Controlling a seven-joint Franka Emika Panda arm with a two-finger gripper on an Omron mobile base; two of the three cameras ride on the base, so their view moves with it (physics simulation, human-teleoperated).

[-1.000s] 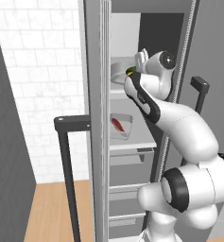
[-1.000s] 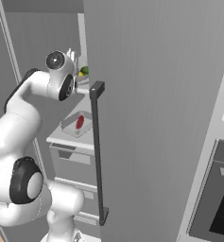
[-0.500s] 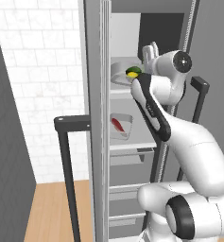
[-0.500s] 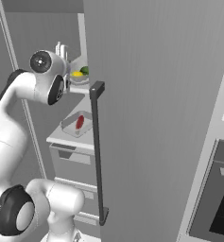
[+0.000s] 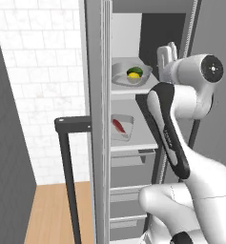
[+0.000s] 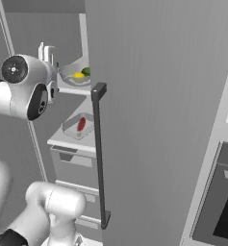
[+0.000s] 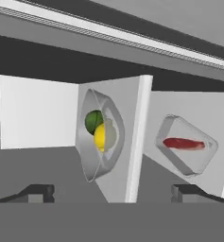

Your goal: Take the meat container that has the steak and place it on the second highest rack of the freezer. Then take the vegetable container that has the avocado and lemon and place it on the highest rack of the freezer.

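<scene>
Freezer racks at frame centre already carry both loads, the vegetable container (image 5: pixel 130 75) topmost and the meat container (image 5: pixel 121 127) just below, so the gripper (image 7: pixel 112 191) hangs released, fingertips spread, grasping nothing.

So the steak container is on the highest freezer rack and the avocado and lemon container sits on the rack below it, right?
No, they are swapped. The left base view shows the vegetable container with avocado and lemon on the highest rack, and the steak container on the rack below it.
</scene>
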